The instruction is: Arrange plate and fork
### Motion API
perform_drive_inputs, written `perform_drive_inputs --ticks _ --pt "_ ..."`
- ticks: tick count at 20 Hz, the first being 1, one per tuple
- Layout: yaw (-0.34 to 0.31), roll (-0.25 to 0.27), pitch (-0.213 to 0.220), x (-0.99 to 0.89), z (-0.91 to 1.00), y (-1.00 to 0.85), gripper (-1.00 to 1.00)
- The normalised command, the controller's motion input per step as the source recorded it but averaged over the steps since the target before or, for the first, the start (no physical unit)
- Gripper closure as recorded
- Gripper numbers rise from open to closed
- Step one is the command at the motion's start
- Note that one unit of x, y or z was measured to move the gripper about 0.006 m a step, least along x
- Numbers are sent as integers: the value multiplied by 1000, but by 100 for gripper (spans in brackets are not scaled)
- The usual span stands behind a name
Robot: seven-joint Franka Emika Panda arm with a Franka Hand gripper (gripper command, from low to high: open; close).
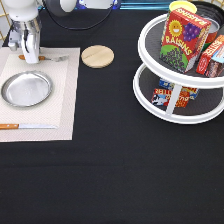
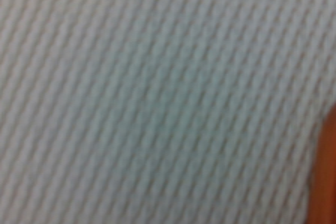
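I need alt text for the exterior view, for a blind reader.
The gripper is down on the fork at the placemat's top edge, above the plate; a knife lies below the plate. At right stands a two-tier rack.
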Motion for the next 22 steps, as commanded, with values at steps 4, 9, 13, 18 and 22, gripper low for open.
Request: perform_drive_inputs --ticks 4,9,13,18,22 --pt "34 13 0 -68 456 -19 -100" --pt "70 -41 35 206 1000 381 -100" --pt "113 -74 83 316 1000 519 -100" --pt "86 -97 94 309 635 435 -100" --pt "0 0 0 0 0 0 -100"
